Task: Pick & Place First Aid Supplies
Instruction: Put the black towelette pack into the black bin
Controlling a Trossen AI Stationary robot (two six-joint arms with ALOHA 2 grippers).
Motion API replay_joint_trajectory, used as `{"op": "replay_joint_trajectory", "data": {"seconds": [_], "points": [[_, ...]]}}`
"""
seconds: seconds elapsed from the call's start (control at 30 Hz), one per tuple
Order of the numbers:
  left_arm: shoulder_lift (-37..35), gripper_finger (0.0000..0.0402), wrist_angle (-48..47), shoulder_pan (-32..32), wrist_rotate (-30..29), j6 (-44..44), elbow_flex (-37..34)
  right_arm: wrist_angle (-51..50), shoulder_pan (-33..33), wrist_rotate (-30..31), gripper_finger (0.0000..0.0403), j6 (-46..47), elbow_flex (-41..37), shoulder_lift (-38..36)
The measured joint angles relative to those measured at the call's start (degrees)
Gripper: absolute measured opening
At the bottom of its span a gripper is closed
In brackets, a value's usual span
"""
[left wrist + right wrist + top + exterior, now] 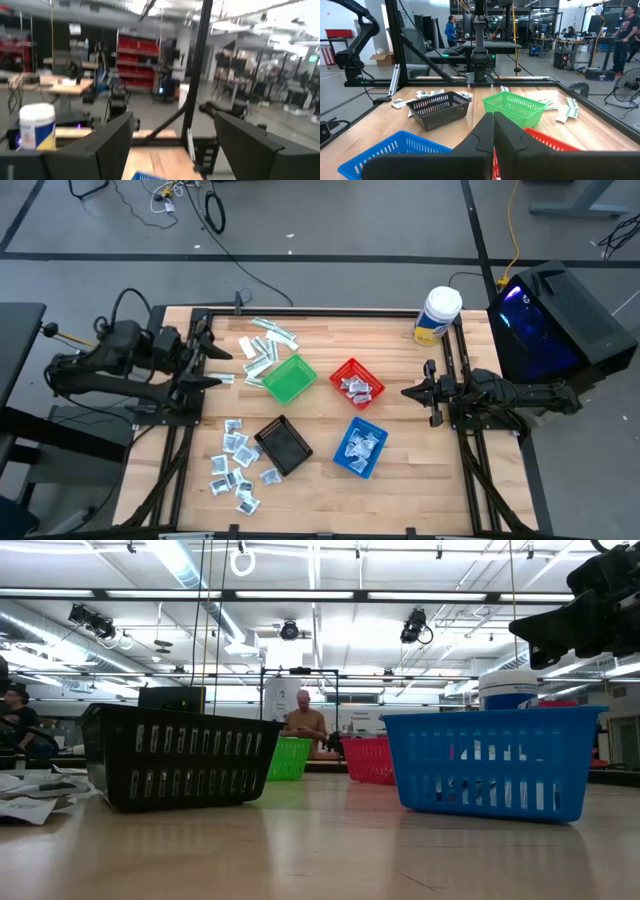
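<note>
Two baskets are already holding packets: the red basket [357, 383] at centre and the blue basket [359, 446] below it. I am judging the job roughly partway, since many square sachets [235, 463] are lying loose at lower left beside the empty black basket [283, 445], and long strips [266, 346] are sitting at upper centre-left by the green basket [289, 378]. My left gripper [212, 356] is hanging spread and empty; my right gripper [418, 392] is waiting clenched on nothing.
</note>
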Motion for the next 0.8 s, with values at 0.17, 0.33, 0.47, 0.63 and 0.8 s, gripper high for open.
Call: {"op": "replay_joint_trajectory", "data": {"seconds": [0.17, 0.33, 0.47, 0.63, 0.8], "points": [[2.91, 0.0289, -11.91, 0.02, -0.58, 1.75, 5.78, 0.0, -0.02, 0.0, 0.0013, -0.01, 0.0, 0.0], [5.28, 0.0289, -18.85, 0.0, -2.04, 2.68, 8.83, 0.0, -0.01, 0.0, 0.0013, -0.01, 0.0, 0.0], [6.8, 0.0289, -21.28, 0.0, -2.39, 2.7, 8.91, 0.0, 0.0, 0.0, 0.0013, 0.01, 0.0, 0.0], [9.12, 0.0289, -26.73, 0.0, -2.56, 2.7, 8.94, 0.0, -0.01, 0.0, 0.0013, -0.01, 0.0, 0.0], [10.95, 0.0289, -33.35, 0.0, -2.58, 2.73, 8.94, 0.0, -0.02, 0.0, 0.0013, 0.0, 0.0, 0.0]]}}
